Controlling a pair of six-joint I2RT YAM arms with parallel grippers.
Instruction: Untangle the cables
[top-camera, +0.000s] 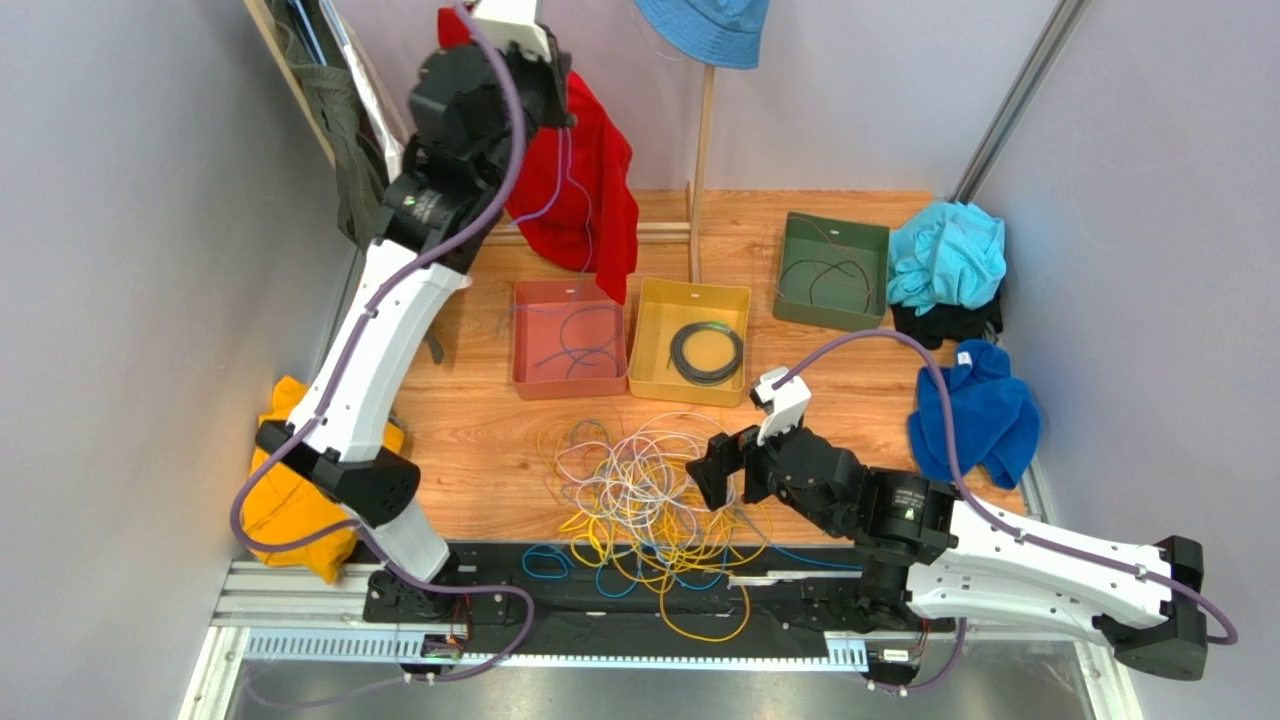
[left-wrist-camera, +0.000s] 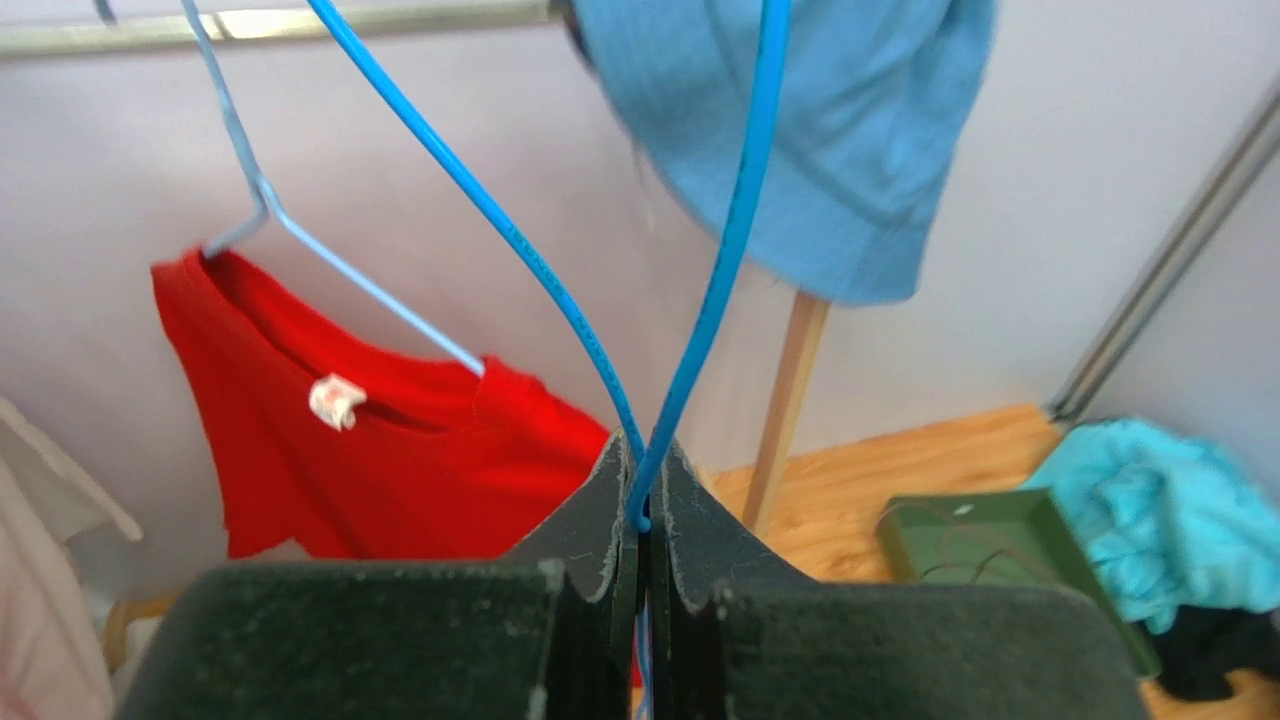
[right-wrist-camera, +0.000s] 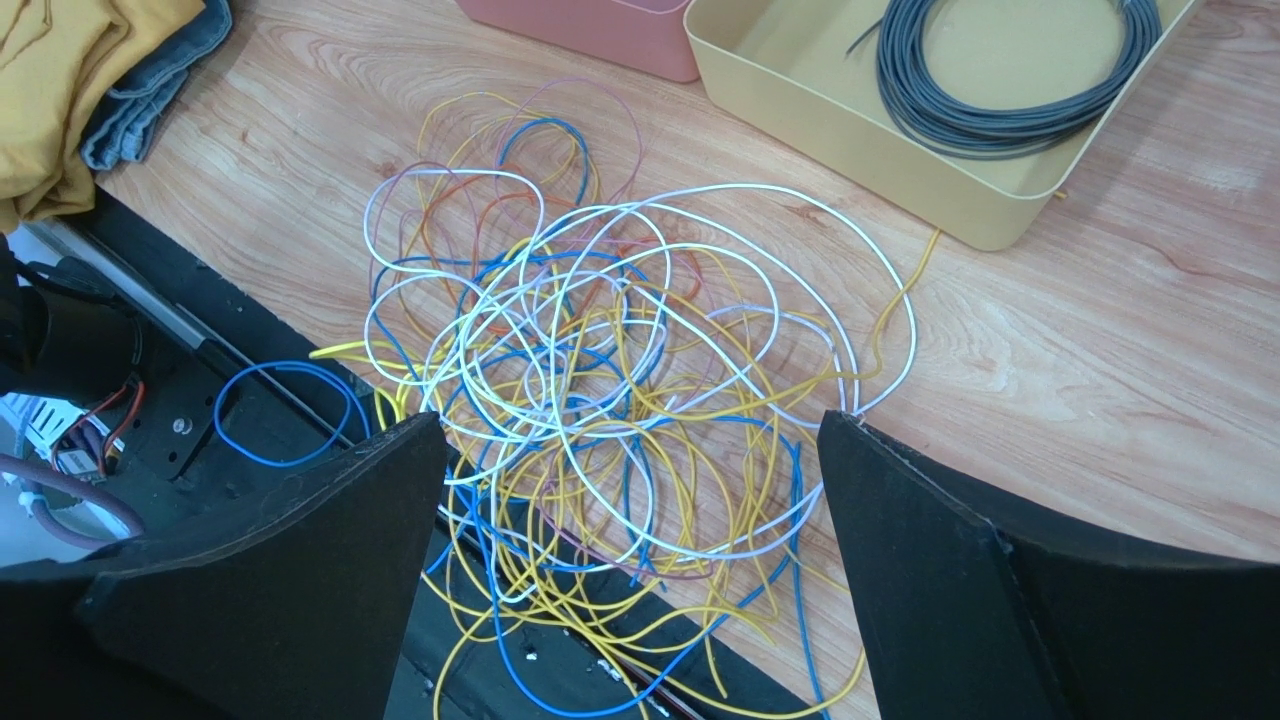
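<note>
Cables (top-camera: 639, 503) lie tangled on the bench (top-camera: 842, 375) near the yellow tray (top-camera: 688, 342). Left fingers (left-wrist-camera: 601, 525) pinch a blue cable (left-wrist-camera: 526, 248) high up behind it — right fingers (right-wrist-camera: 301, 570) gape empty. Pulling harder could tighten knots.

Left arm (top-camera: 373, 338) stretched up and away towards the far left corner, left gripper (left-wrist-camera: 643, 525) with fingers pressed together on a thin blue cable (left-wrist-camera: 726, 240), right arm (top-camera: 1037, 578) low and reaching inward, right gripper (right-wrist-camera: 631, 428) angled down, fingers spread wide, holding nothing
</note>
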